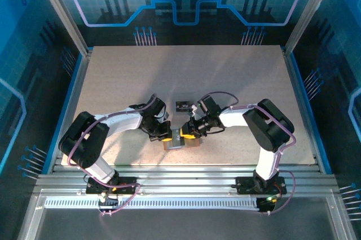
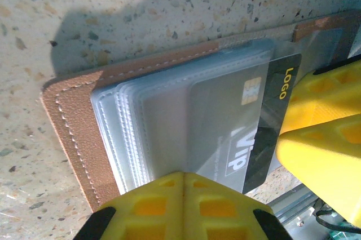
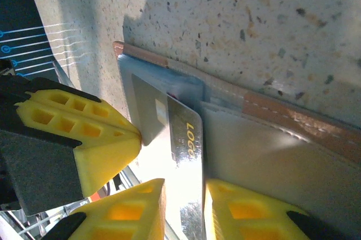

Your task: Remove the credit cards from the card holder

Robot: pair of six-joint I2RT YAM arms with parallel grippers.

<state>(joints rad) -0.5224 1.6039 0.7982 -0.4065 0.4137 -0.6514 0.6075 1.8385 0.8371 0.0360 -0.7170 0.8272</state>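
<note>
Extracting: my left claw (image 2: 183,183), shut and empty, pins card holder (image 2: 67,121) at frame bottom; right claw (image 3: 185,186) narrowly straddles dark card (image 3: 186,133), grip unclear; next I pinch, pull out.

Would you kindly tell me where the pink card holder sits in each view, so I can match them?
Top external: the card holder lies below the picture's centre.
Left wrist: the card holder spans the middle, stitched leather edge at left.
Right wrist: the card holder runs from upper left to lower right.
Shared landmark: the black LOGO card poking out of it, in both wrist views.
</note>
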